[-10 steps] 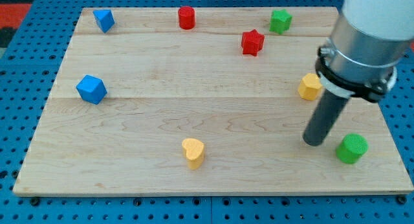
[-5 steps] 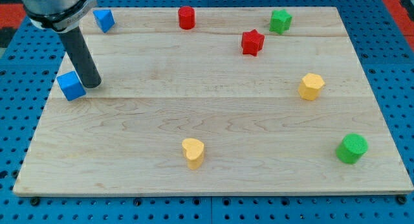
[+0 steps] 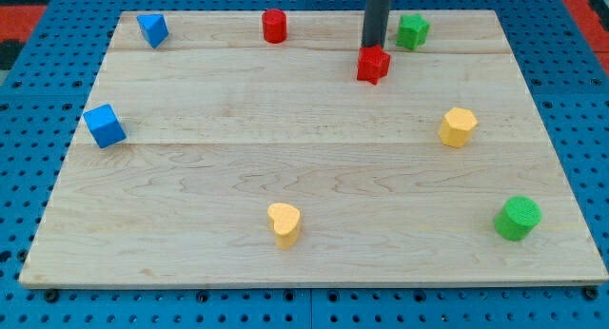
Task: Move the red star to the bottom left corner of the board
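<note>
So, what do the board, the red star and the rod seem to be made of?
The board looks like pale wood with a matt finish: grain lines and plank seams run across it. The red star seems to be painted wood or plastic; its colour is even and slightly glossy, so I cannot tell which. The rod looks like dark matt metal or plastic. My tip stands just above the star in the view.

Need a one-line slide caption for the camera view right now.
My tip sits at the top edge of the red star, near the green star.
</note>
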